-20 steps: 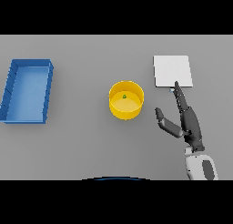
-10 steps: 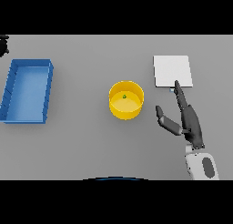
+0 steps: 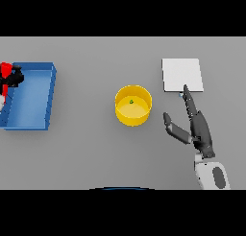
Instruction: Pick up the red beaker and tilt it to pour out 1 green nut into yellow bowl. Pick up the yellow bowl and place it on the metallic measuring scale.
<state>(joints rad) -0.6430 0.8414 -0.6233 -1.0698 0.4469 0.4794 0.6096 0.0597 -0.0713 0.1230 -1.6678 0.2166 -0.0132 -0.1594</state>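
The yellow bowl (image 3: 133, 105) stands at the table's middle with one green nut (image 3: 131, 102) inside. My right hand (image 3: 198, 127) lies to the right of it, apart from it, fingers straight and pointing at the scale, thumb stretched toward the bowl. The metallic scale (image 3: 182, 75), a pale square plate, lies just beyond the fingertips. At the far left edge my left hand (image 3: 14, 78) shows dark, curled round the red beaker (image 3: 6, 69), over the blue tray's left end. Most of the beaker is cut off by the view's edge.
A blue tray (image 3: 30, 117) with raised walls stands at the left of the grey table.
My left hand has come into view at the left edge with the red beaker, over the blue tray. The right hand, bowl and scale have stayed in place.
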